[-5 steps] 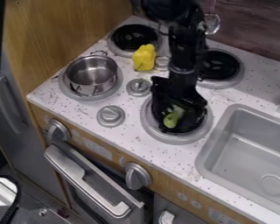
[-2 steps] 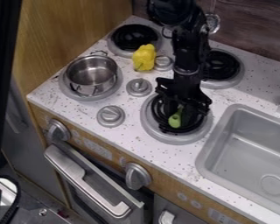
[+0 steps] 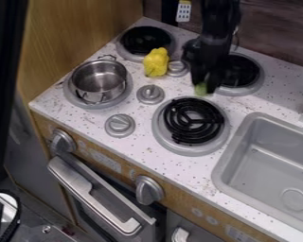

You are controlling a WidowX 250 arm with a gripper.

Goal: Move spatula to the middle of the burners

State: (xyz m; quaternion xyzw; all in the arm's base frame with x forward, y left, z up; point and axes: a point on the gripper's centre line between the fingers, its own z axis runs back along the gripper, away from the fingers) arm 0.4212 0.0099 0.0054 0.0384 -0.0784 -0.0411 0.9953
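Because the metal pot (image 3: 100,79) sits squarely on the front left burner (image 3: 126,97), as it would for cooking, its weight is well supported; its open top shows the shiny metal floor inside. Just to its right are two grey knobs, the lower one (image 3: 120,125) near the table's (image 3: 84,124) front edge and the upper one (image 3: 150,94) in roughly the middle of the burners, which I take to be the goal. Behind that, the yellow pepper (image 3: 155,62) stands by the rim of the back left burner (image 3: 146,39), beside the third knob (image 3: 177,68). The front right burner (image 3: 191,121) has its black coil bare.

Further back, the hand (image 3: 203,84) seems to be closed on the spatula (image 3: 200,89), whose green end pokes out below it, between the front right burner and the back right burner (image 3: 241,71). It is probably held up so that it can pass over the raised coils and knobs. The next move should be leftward, then down; set on the upper knob, the spatula could tip or slide. At the far right, the grey sink (image 3: 264,175) holds only its round drain (image 3: 296,199).
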